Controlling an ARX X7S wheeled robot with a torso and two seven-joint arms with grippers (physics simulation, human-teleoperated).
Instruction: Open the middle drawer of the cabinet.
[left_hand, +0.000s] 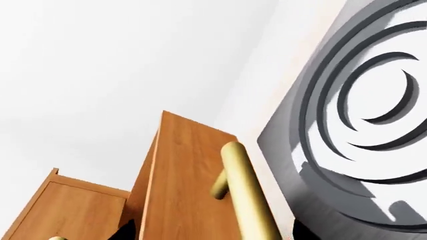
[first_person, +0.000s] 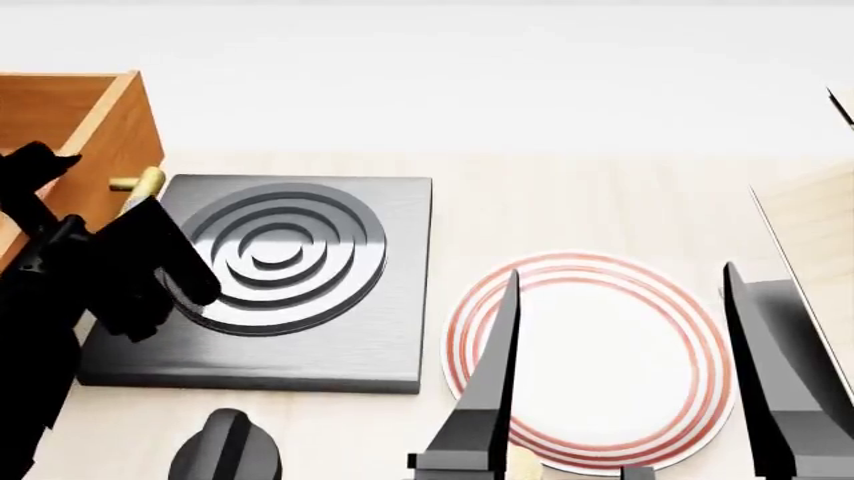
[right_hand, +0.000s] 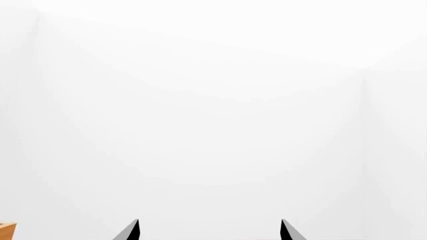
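At the far left of the head view, upper corner, stands the cabinet (first_person: 100, 135), orange-brown wood, only its right part inside the frame. One drawer (first_person: 60, 115) sticks out from it as an open-topped box, and what shows of its inside looks bare, though most of it is cut off by the frame edge. Whether this is the middle drawer cannot be told from this view. A brass bar handle (first_person: 138, 184) pokes out on the cabinet's right face. The left gripper (first_person: 140, 265), black, sits right at that handle and partly over the dark stove plate (first_person: 334, 300); its fingers blend with the arm and the plate, so whether it is closed on the bar or just beside it cannot be told.

In the left wrist view a drawer front (left_hand: 187, 185) fills the lower middle with its brass bar (left_hand: 243, 195) close to the camera, a second wooden box (left_hand: 67, 210) lower left, and the stove plate's concentric rings (left_hand: 373, 110) at the right.

Moving right in the head view, the square stove plate lies on the pale wooden table (first_person: 574, 210), carrying nothing. A black knob-like shape (first_person: 224, 448) sits at the bottom edge below it. Right of centre lies a white plate with red rings (first_person: 594, 360), also bare. The right gripper (first_person: 627, 400) hangs over it, its two dark fingers (first_person: 487, 400) spread wide apart; the right wrist view shows the same parted tips (right_hand: 130, 231) against a white wall. A pale wooden edge (first_person: 814, 230) shows at the far right.
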